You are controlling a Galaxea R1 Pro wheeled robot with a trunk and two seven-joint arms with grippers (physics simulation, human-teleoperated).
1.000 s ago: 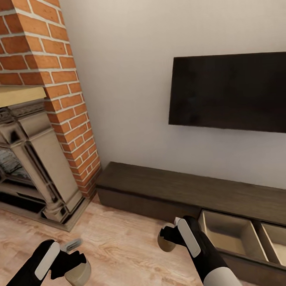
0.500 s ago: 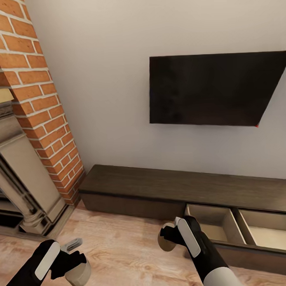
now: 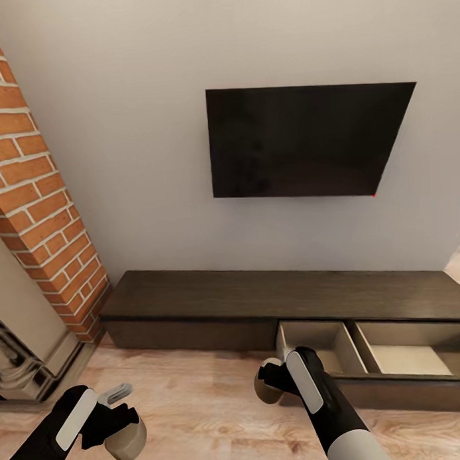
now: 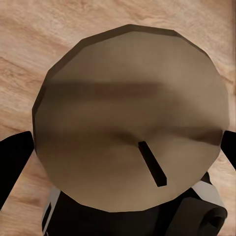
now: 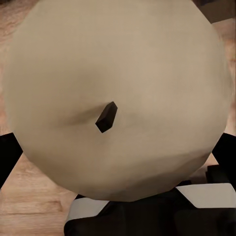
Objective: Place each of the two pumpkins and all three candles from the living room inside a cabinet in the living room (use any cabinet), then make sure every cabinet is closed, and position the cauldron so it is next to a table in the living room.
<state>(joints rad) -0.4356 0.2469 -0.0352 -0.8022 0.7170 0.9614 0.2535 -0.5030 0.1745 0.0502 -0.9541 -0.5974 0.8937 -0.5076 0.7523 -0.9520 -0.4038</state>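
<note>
Before the low cabinet (image 3: 272,298), the robot has swung right, bringing the open drawer (image 3: 367,348) further into view. Left gripper (image 3: 120,419) and right gripper (image 3: 270,381) each seem clamped on a candle (image 4: 130,132), (image 5: 115,98), ready for stowing.

Two stubby grey-tan candles, each with a short dark wick, are held off the wooden floor, one candle (image 3: 126,440) in the left end effector (image 3: 121,419), the other candle (image 3: 267,388) in the right end effector (image 3: 269,378), near the long dark-brown cabinet (image 3: 259,302), whose right-hand beige-lined drawer (image 3: 377,347) stands open.
</note>
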